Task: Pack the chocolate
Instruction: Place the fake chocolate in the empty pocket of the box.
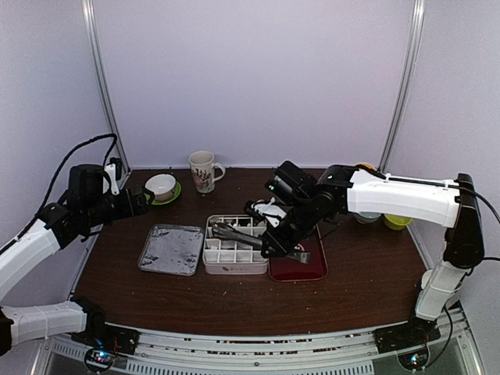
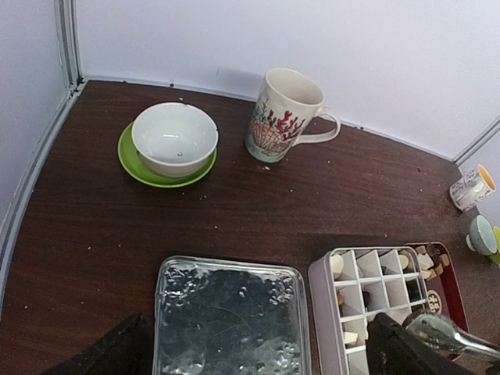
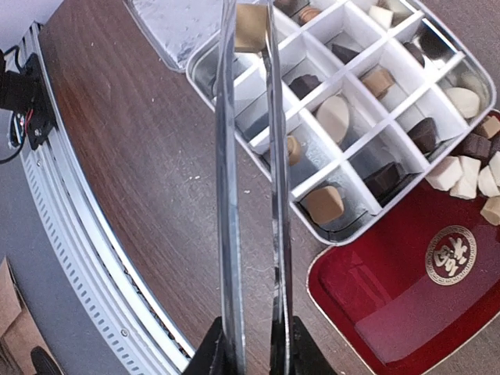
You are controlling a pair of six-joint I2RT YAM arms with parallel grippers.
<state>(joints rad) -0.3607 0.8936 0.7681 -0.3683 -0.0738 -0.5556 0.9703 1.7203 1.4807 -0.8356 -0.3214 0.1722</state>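
The tongs (image 3: pixel 227 195) pinch a tan chocolate cube (image 3: pixel 250 27) over the divided box (image 1: pixel 234 266).
The right gripper (image 3: pixel 250 351) is clamped on the tongs. The box sits mid-worktop (image 1: pixel 351 305). Other chocolates (image 3: pixel 334 117) lie in its cells and in the adjoining red tray's (image 3: pixel 391 312) far corner. The left gripper (image 1: pixel 143 200) gapes wide near the left edge.

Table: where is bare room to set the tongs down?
Bare wood between the bowl, mug and silver lid; also the near strip before lid, divided box and red tray. Crowded: those three side by side, right gripper holding tongs over the box.
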